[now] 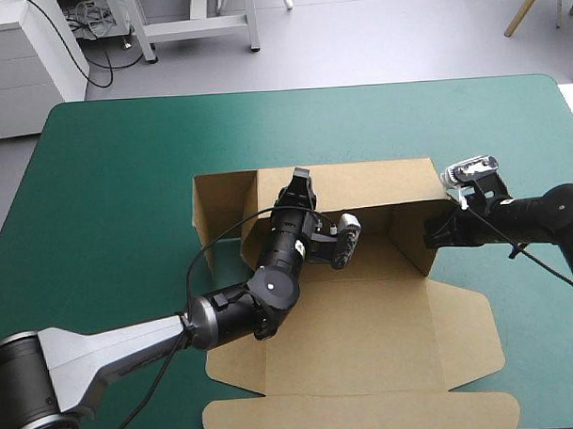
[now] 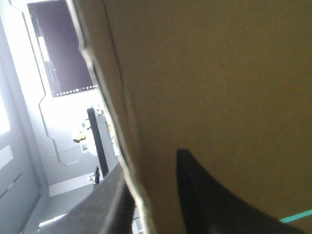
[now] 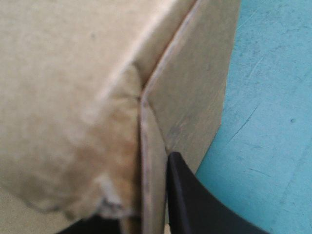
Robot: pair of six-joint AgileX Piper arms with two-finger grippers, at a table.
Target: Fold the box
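Left claw is partly open at the back wall of the brown box in the middle of the teal-green counter, right claw is pinched on its right wall, so some walls stand up, but the near flaps lie flat, not yet folded.

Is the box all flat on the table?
No, the box has walls raised at its far side; only the near flaps lie flat.

Premises appear to be a robotics lab: teal-green work table on grey floor, white cabinet, loose cables and a white metal stand beyond its far edge.
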